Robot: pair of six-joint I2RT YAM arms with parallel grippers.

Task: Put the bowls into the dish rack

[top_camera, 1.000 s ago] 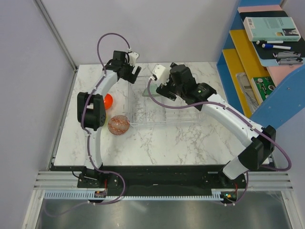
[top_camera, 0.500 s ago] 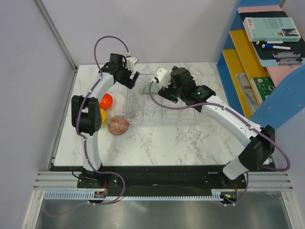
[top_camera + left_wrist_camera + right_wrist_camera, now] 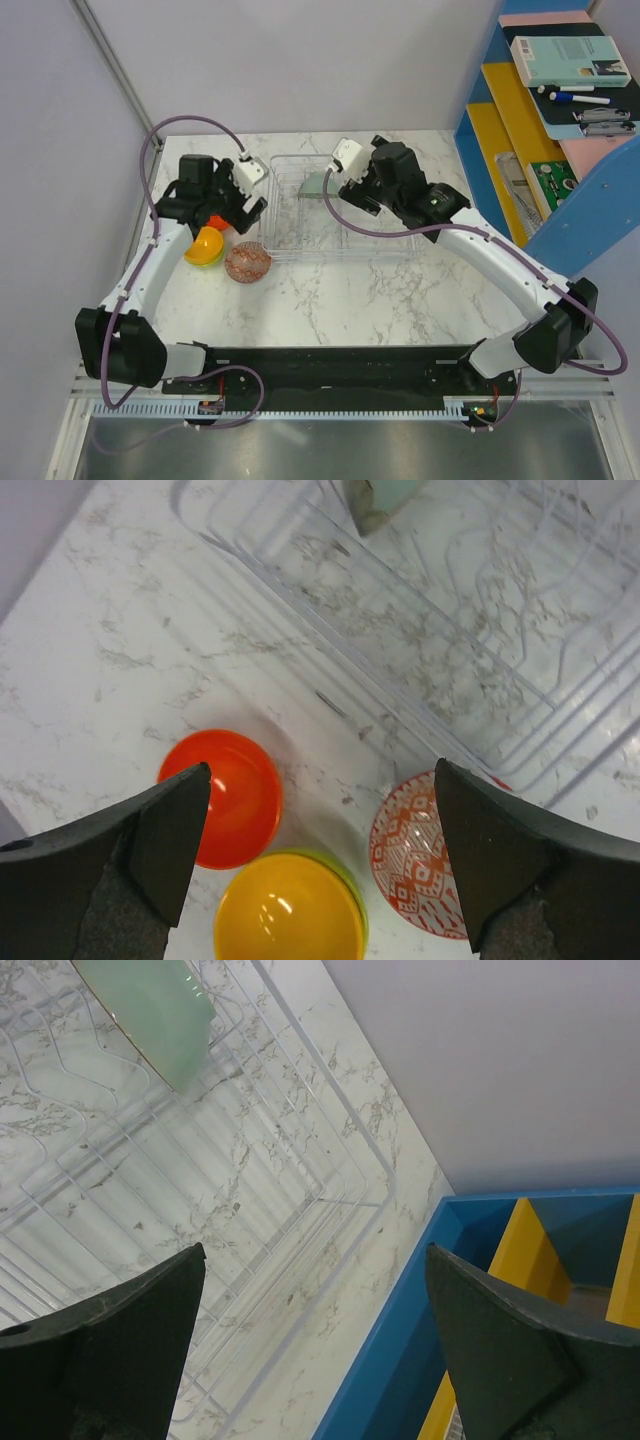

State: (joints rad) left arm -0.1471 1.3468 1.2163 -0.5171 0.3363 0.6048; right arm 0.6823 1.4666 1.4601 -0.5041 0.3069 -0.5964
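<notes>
1. Though spread wide, grips nothing: left gripper (image 3: 320,780), hanging above bowls just outside the clear ribbed rectangular plastic dish rack (image 3: 470,650), on its left.
2. Beneath, on white marble table (image 3: 110,650): glossy red-orange round bowl (image 3: 225,798); orange-yellow round bowl (image 3: 290,915) nested in lime-green bowl (image 3: 360,905); red-patterned round bowl (image 3: 415,855) just beside rack wall.
3. Leans tilted inside rack: pale grey-green bowl (image 3: 150,1010).
4. Likewise gapes empty, fingers wide apart, above rack near that bowl: right gripper (image 3: 315,1250).
</notes>
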